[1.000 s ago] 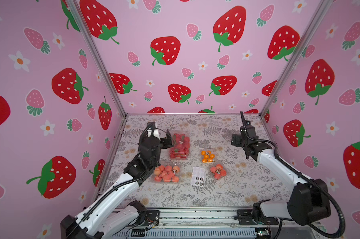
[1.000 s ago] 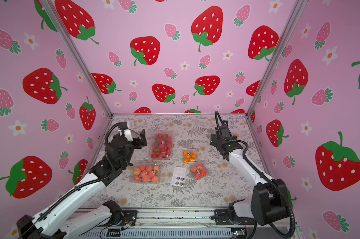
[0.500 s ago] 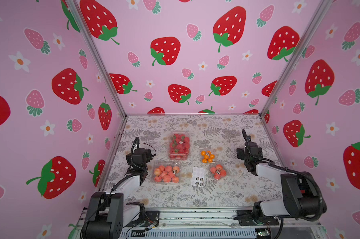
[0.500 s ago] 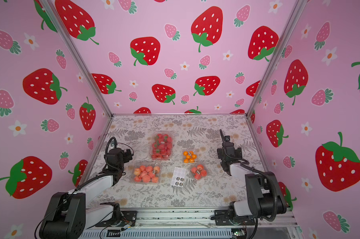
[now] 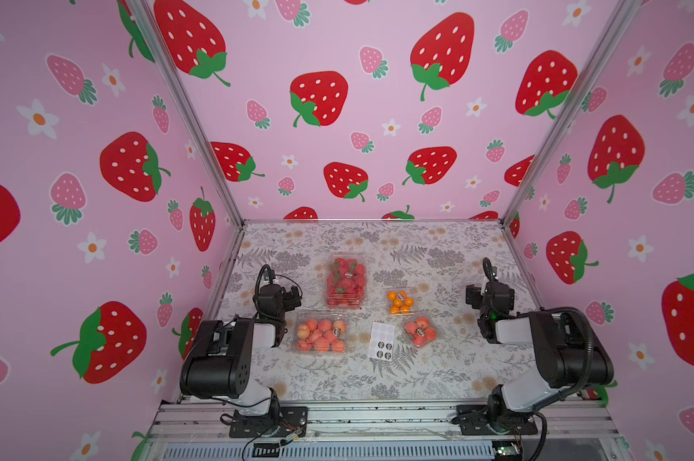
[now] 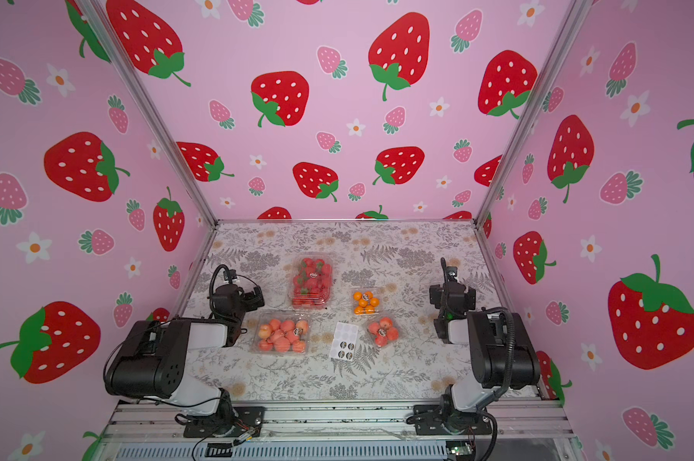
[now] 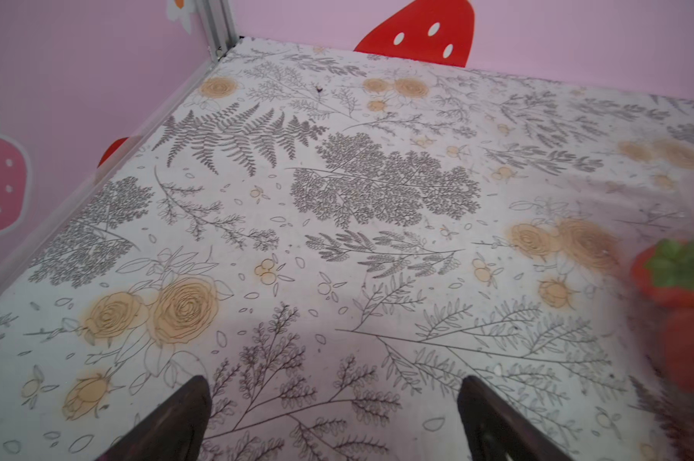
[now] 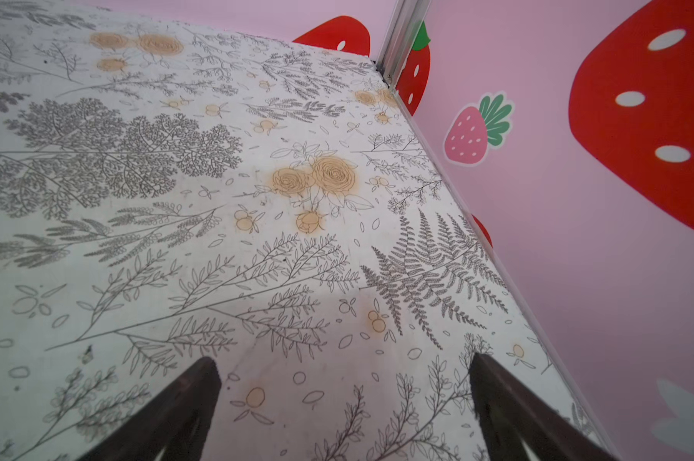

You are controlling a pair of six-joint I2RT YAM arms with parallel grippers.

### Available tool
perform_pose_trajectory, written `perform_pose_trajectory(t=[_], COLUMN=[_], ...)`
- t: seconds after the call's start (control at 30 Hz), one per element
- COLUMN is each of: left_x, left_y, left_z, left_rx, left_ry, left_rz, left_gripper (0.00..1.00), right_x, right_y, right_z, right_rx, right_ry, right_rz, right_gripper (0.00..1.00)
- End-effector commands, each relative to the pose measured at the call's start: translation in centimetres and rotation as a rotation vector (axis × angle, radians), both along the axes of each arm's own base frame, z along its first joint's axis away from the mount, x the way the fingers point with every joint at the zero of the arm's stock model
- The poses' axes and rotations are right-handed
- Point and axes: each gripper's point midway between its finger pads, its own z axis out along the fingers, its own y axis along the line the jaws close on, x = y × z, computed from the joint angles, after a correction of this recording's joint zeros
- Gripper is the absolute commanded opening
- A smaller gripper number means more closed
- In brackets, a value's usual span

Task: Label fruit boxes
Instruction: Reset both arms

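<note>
Across the middle of the desk (image 5: 449,371) lie the four fruit boxes, all flat with closed lids up, each apart from its neighbours. Far and slightly left sits the large strawberry box (image 5: 345,281), and nearer than it the large peach box (image 5: 320,333). To the right are the small orange box (image 5: 401,302) and, nearer, the small peach box (image 5: 420,332). The lids face up, I judge, so a label can be pressed on from above, and the gaps leave room to come in.

A round dark label sits on the lid of the strawberry box, the large peach box and the small peach box. On the orange box I cannot make one out. Any print on the labels is too small to read.

Between the two peach boxes lies the white sticker sheet (image 5: 381,340), touching neither. It has four dark stickers at its near end and only bare circles on the rest. Its central spot looks chosen so that either arm can reach it.

The left arm (image 5: 233,343) is folded low at the left edge, its wrist near the large peach box. The right arm (image 5: 537,339) is folded likewise at the right edge, well apart from every box. The left jaws and the right jaws alike are spread wide and hold nothing: each wrist view shows only bare floral desk between the tips. I read this as a rest pose, clear of the work. Labelling seems done or nearly so, with the orange box the one doubt.
</note>
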Motion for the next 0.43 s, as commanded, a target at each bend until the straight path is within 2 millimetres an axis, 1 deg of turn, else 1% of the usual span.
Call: perform_pose_trajectory(t=[0.0, 0.03, 0.4], left_x=[1.61, 1.39, 1.54], left_y=[-0.45, -0.60, -0.62], left_z=[2.32, 2.29, 2.25], left_rx=[0.025, 0.035, 0.028], left_ry=[-0.078, -0.066, -0.068], left_rz=[-0.033, -0.035, -0.042], left_gripper=[0.99, 0.99, 0.99], right_x=[0.69, 0.62, 0.64], right_y=[0.08, 0.12, 0.08], right_z=[1.29, 1.28, 1.26], right_rx=[0.035, 0.037, 0.036], right_ry=[-0.052, -0.050, -0.049], right_rz=[0.005, 0.006, 0.005], right_gripper=[0.99, 0.99, 0.99])
